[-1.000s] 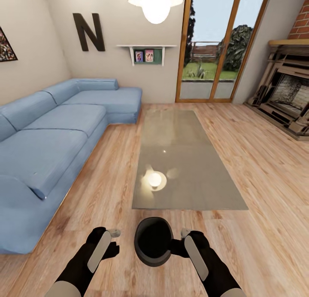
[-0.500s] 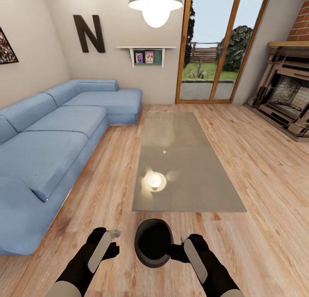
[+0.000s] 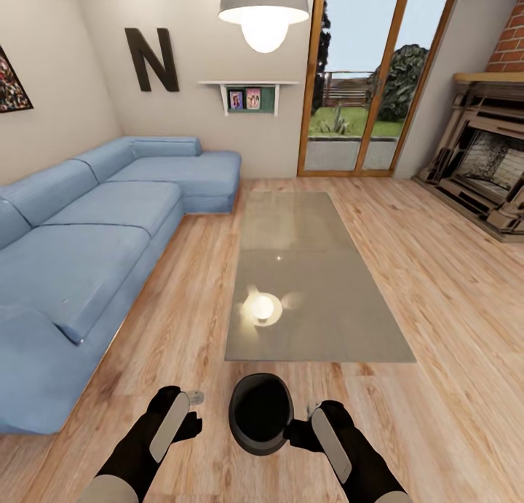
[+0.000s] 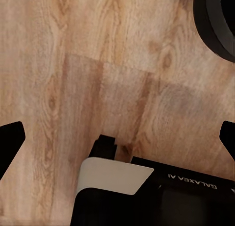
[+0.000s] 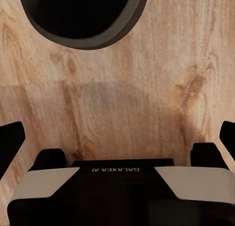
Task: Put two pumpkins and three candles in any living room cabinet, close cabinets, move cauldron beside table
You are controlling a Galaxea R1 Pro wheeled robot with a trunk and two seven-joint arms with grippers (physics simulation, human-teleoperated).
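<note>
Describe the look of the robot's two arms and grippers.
Both arms are matte black with a light grey panel along each forearm and pale grey sleeves nearer the trunk. The left gripper and right gripper are black; the wrist views show white panels and white "GALAXEA AI" lettering on the housing.

Black cauldron point(image 3: 261, 413) upright on floor; near grey table point(image 3: 320, 321).

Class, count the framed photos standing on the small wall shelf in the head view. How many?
2: side by side on the wall shelf, one photo nearer the letter N, the other photo nearer the glass doors.
</note>
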